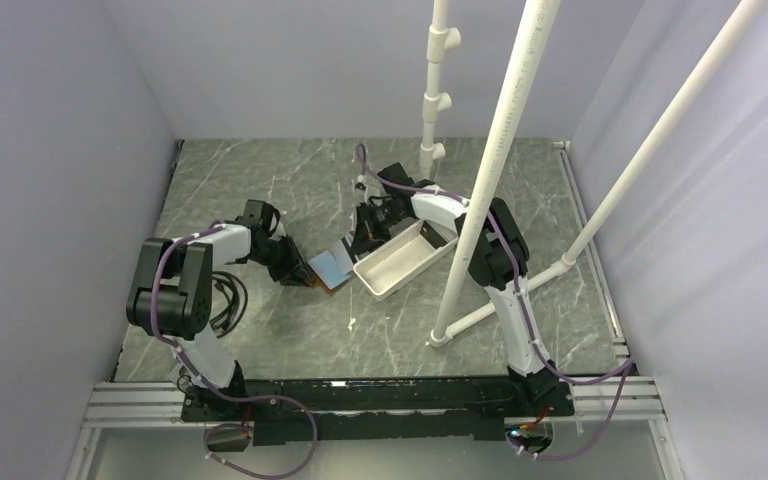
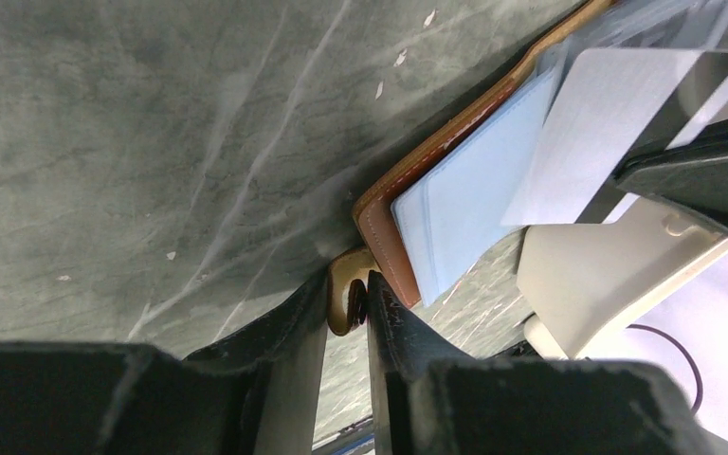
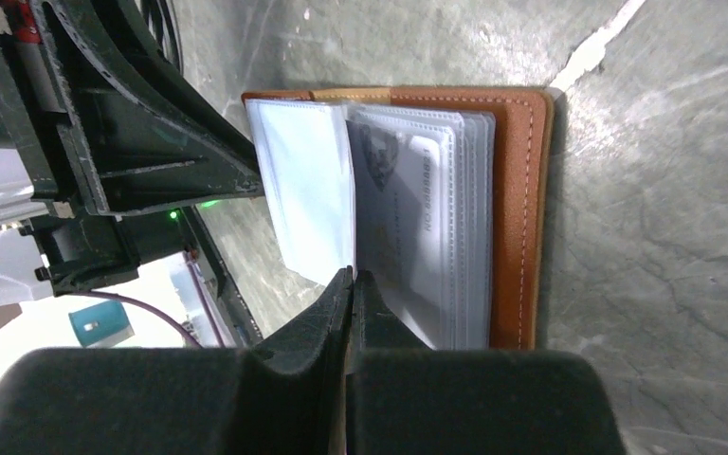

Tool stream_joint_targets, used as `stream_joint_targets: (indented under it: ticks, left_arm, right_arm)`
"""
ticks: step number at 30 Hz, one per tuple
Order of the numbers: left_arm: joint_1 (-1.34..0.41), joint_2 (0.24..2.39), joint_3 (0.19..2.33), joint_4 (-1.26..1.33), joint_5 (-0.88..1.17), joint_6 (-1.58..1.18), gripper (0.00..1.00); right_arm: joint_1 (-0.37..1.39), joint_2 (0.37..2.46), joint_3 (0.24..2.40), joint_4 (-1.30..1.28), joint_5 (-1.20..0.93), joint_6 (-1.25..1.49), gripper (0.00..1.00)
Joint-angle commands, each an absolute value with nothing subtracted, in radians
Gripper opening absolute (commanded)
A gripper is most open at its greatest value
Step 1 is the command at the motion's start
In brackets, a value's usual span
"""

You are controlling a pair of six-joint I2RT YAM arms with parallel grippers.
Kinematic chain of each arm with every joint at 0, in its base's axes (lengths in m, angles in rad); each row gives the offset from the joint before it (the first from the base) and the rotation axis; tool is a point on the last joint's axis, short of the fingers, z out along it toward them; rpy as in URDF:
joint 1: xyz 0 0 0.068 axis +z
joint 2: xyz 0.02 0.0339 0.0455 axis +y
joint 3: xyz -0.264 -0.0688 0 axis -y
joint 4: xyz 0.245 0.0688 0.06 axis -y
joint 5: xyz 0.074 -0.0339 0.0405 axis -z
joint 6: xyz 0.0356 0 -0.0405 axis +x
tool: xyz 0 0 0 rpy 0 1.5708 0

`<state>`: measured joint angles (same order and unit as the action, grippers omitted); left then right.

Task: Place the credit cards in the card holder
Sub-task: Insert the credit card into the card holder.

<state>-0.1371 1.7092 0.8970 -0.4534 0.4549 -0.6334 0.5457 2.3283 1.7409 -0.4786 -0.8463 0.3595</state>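
Table edges: the grey veined table (image 1: 290,340) is closed in by walls on the left, back and right; the arm bases line its near edge.
Open room: bare table lies in front of the holder and across the far left; on the right, white pipes (image 1: 490,170) rise and slant over the surface.
Holder: the brown leather holder (image 3: 512,218) lies open near the middle of the table, its clear sleeves (image 3: 303,180) fanned upward.
Tray: a long white tray (image 1: 400,255) sits just to the right of the holder, set at an angle.
Left gripper: the left gripper (image 2: 349,289) comes in low from the holder's left and is part open around a curled leather flap at the holder's corner.
Right gripper: the right gripper (image 3: 352,275) reaches in from the tray side, jaws pressed fully together, tips at the free edge of the sleeves, between a raised sleeve and the stack. Whether anything thin is pinched there cannot be told.
Gap between grippers: the two are near each other, on opposite sides of the holder.
Card: a pale card (image 3: 408,227) sits inside one sleeve of the stack, just beside the right fingertips.
Writing: printed characters run sideways along the card, partly readable through the plastic.
Stitching: a light seam follows the holder's outer edge.
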Motion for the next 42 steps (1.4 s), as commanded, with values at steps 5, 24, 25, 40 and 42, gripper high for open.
stream_joint_targets:
  ticks: [5, 24, 25, 40, 42]
  left_arm:
    - [-0.138, 1.701, 0.867, -0.408, 0.37, -0.631, 0.27]
    - [-0.138, 1.731, 0.895, -0.41, 0.374, -0.63, 0.26]
    - [-0.138, 1.731, 0.897, -0.41, 0.374, -0.629, 0.26]
    - [-0.138, 1.742, 0.912, -0.412, 0.371, -0.628, 0.25]
    - [-0.139, 1.744, 0.915, -0.404, 0.374, -0.632, 0.25]
  right_arm:
    - [0.56, 2.298, 1.677, -0.424, -0.89, 0.45, 0.0]
    - [0.563, 2.428, 1.866, -0.615, -0.935, 0.238, 0.0]
    - [0.563, 2.435, 1.873, -0.615, -0.947, 0.235, 0.0]
    - [0.591, 2.49, 2.017, -0.751, -0.934, 0.064, 0.05]
    - [0.598, 2.485, 1.997, -0.719, -0.94, 0.088, 0.06]
